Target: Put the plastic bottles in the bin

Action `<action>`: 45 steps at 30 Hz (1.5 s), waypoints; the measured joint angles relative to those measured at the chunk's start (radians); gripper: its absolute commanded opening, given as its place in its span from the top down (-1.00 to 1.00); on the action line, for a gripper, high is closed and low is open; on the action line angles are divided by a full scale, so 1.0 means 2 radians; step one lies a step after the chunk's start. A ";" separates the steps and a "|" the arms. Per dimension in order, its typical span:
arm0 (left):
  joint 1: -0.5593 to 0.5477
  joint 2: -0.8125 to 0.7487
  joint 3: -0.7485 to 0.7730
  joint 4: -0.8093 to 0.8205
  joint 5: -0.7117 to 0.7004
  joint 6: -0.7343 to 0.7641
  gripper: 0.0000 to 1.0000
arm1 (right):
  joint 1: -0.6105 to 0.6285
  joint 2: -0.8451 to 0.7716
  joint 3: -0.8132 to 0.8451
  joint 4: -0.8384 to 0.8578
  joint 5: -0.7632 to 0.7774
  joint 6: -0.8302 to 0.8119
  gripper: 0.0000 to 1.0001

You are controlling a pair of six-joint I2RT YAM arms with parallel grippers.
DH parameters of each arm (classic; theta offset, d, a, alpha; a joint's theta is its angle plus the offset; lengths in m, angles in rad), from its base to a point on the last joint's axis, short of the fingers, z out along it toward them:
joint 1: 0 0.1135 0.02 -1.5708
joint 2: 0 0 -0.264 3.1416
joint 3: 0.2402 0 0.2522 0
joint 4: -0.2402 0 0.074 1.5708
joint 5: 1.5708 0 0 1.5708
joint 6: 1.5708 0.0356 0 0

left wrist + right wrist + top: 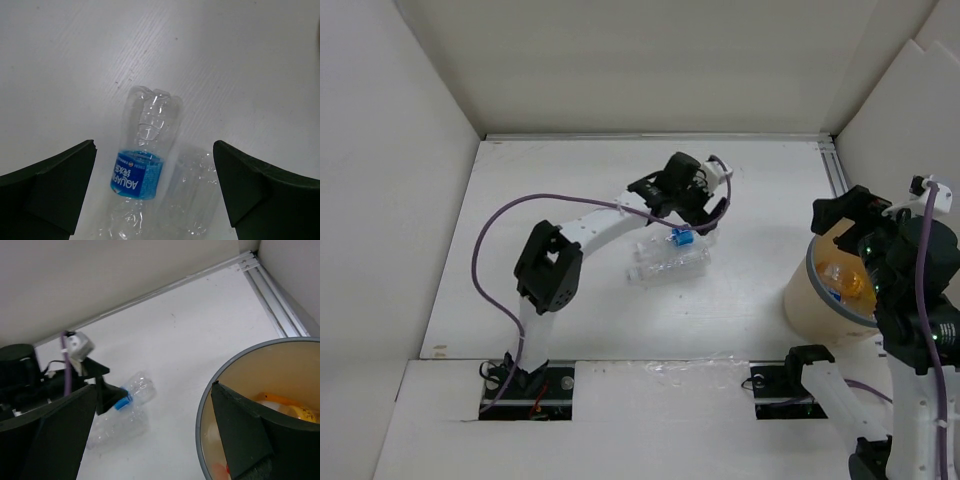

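Two plastic bottles lie side by side on the white table: a clear one with a blue label (138,173) (682,239) (131,392) and a plain clear one (199,189) (665,266) (114,426). My left gripper (155,197) (688,222) hovers open right above them, a finger on each side, touching neither. The tan bin (810,305) (270,370) stands at the right with an orange bottle (842,275) (287,407) inside. My right gripper (150,437) (857,245) hangs open over the bin's rim with nothing in it.
White walls close in the table at the back and on both sides. A metal rail (272,302) runs along the back right corner. The left arm's purple cable (535,205) loops over the left half of the table.
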 measured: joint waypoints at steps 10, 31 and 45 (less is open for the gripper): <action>-0.024 0.113 0.081 -0.049 -0.075 0.022 -1.00 | 0.000 -0.023 -0.001 0.001 -0.069 -0.019 -0.99; 0.039 0.214 0.235 -0.091 -0.203 -0.046 1.00 | 0.000 -0.017 -0.002 0.037 -0.136 -0.021 -0.99; 0.130 -0.141 0.110 0.034 -0.056 -0.270 1.00 | 0.059 0.140 -0.095 0.325 -0.364 0.070 -0.99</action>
